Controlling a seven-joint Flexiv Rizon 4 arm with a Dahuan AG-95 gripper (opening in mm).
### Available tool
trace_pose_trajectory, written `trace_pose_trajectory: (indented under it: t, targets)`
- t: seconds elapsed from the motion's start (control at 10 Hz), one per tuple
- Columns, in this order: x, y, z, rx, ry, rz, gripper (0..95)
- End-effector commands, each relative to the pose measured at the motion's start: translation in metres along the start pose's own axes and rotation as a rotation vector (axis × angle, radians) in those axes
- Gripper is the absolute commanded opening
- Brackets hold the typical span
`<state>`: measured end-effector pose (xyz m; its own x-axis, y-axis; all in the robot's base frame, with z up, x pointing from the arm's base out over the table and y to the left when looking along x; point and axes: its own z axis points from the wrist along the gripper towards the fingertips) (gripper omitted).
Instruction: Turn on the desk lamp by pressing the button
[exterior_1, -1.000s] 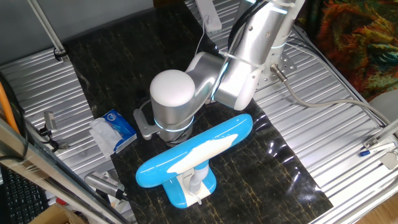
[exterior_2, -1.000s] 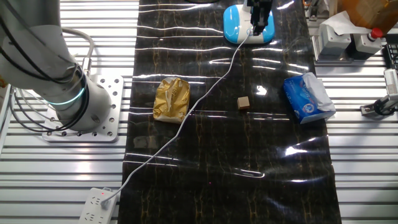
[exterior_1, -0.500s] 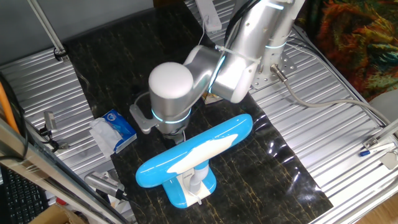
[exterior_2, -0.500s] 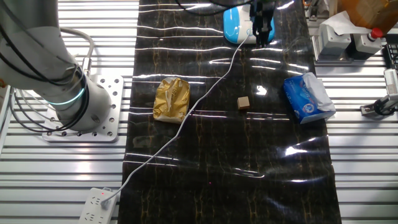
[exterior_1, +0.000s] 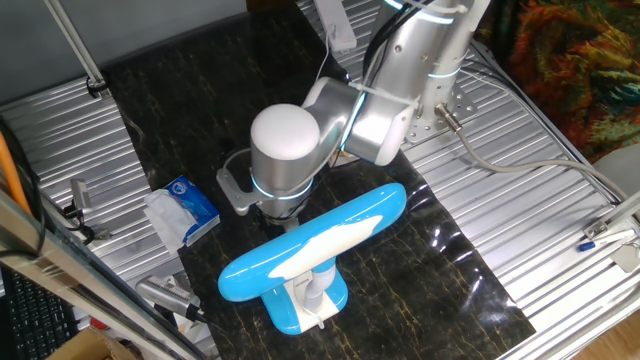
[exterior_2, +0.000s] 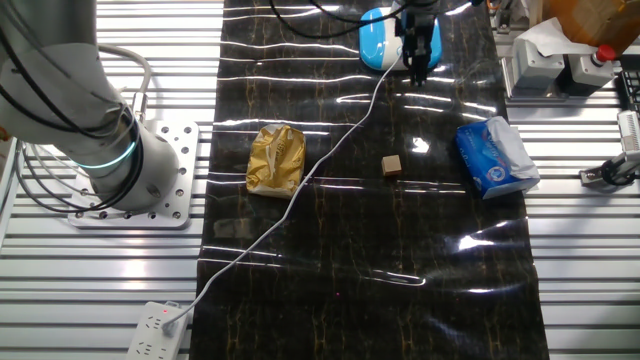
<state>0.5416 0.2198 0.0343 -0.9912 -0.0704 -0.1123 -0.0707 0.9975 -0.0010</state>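
Observation:
The desk lamp (exterior_1: 318, 243) stands at the near end of the black mat, with its long blue-and-white head over its base (exterior_1: 303, 303). The other fixed view shows only its blue base (exterior_2: 380, 42) at the top edge, with the thin white cord (exterior_2: 330, 150) running from it across the mat. My gripper (exterior_2: 418, 66) hangs point-down over the right half of the base in that view, its fingertips at the lower edge. Its dark fingers are too small and dark to tell if there is a gap. In one fixed view my wrist (exterior_1: 285, 150) hides the gripper. The button is not visible.
A gold packet (exterior_2: 275, 158), a small brown cube (exterior_2: 392, 165) and a blue-and-white tissue packet (exterior_2: 495, 157) lie on the mat. The tissue packet also shows in one fixed view (exterior_1: 185, 205). A white power strip (exterior_2: 155, 332) lies at the mat's corner. The arm's base (exterior_2: 130, 170) stands at the left.
My fingertips have moved from over the lamp base to just past its lower edge, toward the middle of the mat. My wrist has shifted slightly. The lamp has not moved.

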Motion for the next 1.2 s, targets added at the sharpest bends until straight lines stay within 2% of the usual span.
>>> trace_pose_trajectory:
  t: [0.1,0.6,0.9,1.2]
  targets:
    - [0.001,-0.001,0.000,-0.002,-0.001,0.012,95.0]
    - [-0.006,-0.027,-0.007,0.005,-0.032,0.008,95.0]
    - [-0.011,-0.025,0.002,0.013,-0.065,0.008,95.0]
    - [-0.017,-0.019,0.005,0.017,-0.070,0.010,95.0]
